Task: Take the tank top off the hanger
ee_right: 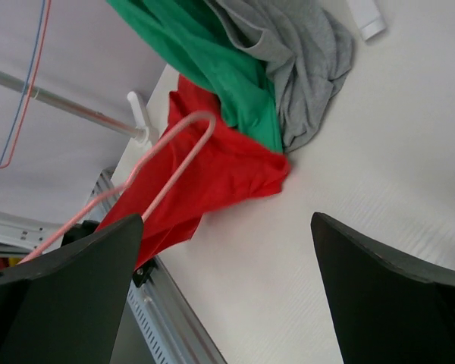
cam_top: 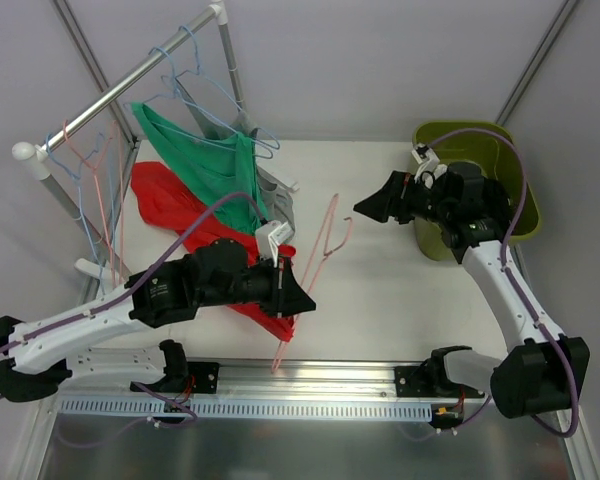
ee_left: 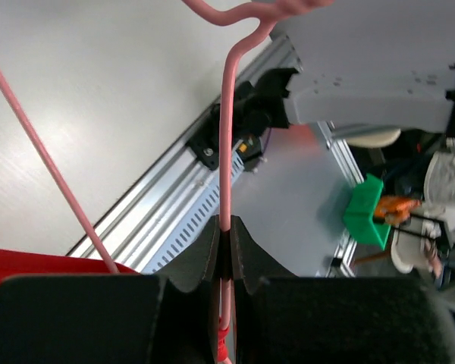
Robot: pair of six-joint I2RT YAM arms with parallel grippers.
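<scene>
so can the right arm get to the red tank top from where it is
Probably yes: the right gripper is open and faces the red tank top across bare table. Only the pink hanger, clamped in the left gripper, stands between them and might get brushed.

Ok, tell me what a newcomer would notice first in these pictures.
The heap of bright clothes at the left of the table: a red tank top under a green garment and a grey one, below the clothes rack. Next, the left gripper pinched shut on the thin pink hanger near the front edge. At right, the right gripper hangs open by an olive bin.
</scene>
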